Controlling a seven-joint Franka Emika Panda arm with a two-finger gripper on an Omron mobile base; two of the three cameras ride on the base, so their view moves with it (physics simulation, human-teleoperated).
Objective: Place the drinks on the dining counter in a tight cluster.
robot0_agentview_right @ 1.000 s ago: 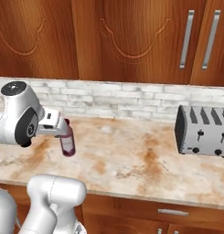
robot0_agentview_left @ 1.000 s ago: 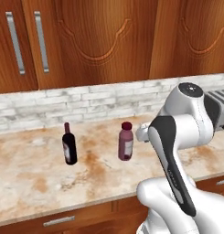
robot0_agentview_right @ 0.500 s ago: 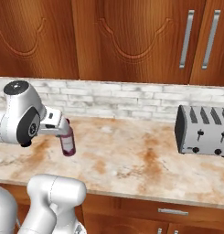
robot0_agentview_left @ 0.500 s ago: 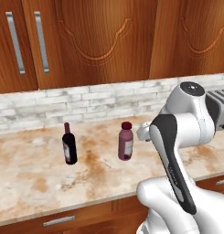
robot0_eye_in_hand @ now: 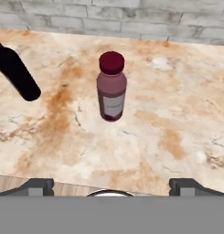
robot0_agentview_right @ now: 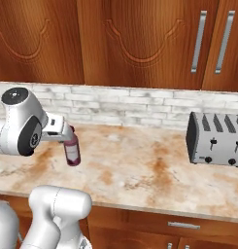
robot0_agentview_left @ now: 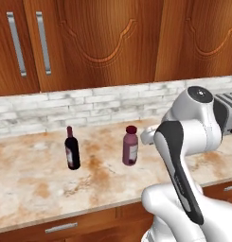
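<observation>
Jaws standing wide apart, holding nothing — gripper [robot0_eye_in_hand: 111, 185] is facing the upright juice bottle [robot0_eye_in_hand: 112, 86] at twelve o'clock, wine bottle [robot0_eye_in_hand: 15, 73] at ten.

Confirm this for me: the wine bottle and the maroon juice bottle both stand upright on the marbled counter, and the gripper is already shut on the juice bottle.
Not quite. The gripper is open and holds nothing: in the hand view its fingertips sit wide apart, short of the maroon juice bottle. The rest holds: the wine bottle and juice bottle both stand upright on the marbled counter.
</observation>
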